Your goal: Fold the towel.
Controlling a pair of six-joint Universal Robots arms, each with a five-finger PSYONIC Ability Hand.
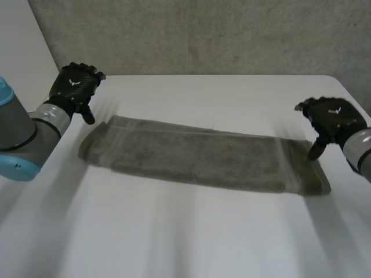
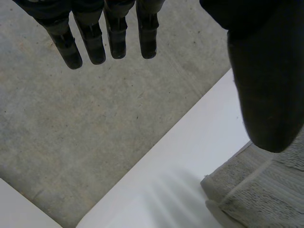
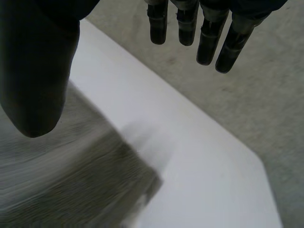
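Note:
A grey-green towel point(image 1: 197, 153) lies flat on the white table point(image 1: 191, 231) as a long folded strip running from left to right. My left hand point(image 1: 75, 87) hovers just past the towel's left end, open, fingers point(image 2: 111, 40) straight and holding nothing. In the left wrist view a corner of the towel point(image 2: 256, 194) lies under the thumb point(image 2: 266, 85). My right hand point(image 1: 333, 119) hovers at the towel's right end, open and empty, with its fingers point(image 3: 209, 38) straight. The right wrist view has the towel's right end point(image 3: 71, 185) below the thumb point(image 3: 35, 71).
Both wrist views look past the table's back edge point(image 2: 156, 156) to a grey speckled floor point(image 2: 85, 123). The grey floor shows behind the table.

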